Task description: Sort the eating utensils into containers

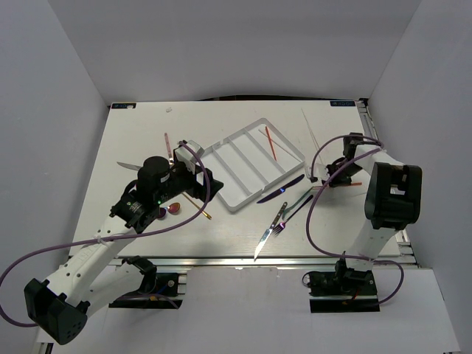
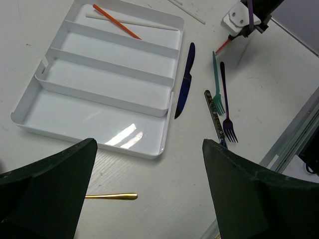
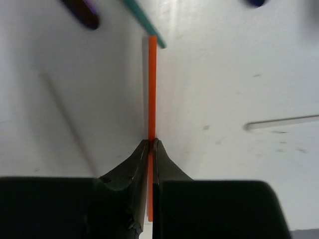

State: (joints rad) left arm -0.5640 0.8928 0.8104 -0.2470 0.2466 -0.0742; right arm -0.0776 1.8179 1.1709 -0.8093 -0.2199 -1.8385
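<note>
**At Tray Right Side: Chopstick in Right Gripper**

To the right of the tray [image 2: 75, 107], the right gripper [image 3: 151, 142] has its fingertips pressed onto an orange chopstick [image 3: 152, 84], pinching it near its middle. The chopstick runs straight out ahead of the fingers. Its far end meets the handle tip of a teal fork [image 3: 144, 22]. Whether the chopstick is clear of the table cannot be told.

The left gripper [image 2: 149, 144] hangs over the near edge of the tray with its fingers spread wide and nothing between them.

Tray contents: a second orange chopstick [image 2: 117, 22] and a white stick [image 2: 132, 22], both in the far compartment and crossing each other. The other compartments hold nothing.

On the table:
- A blue knife [image 2: 185, 82] lies just beside the tray's right wall.
- A purple fork [image 2: 225, 99] lies alongside the teal fork.
- A gold handle [image 2: 110, 196] lies near the tray's near edge.
</note>
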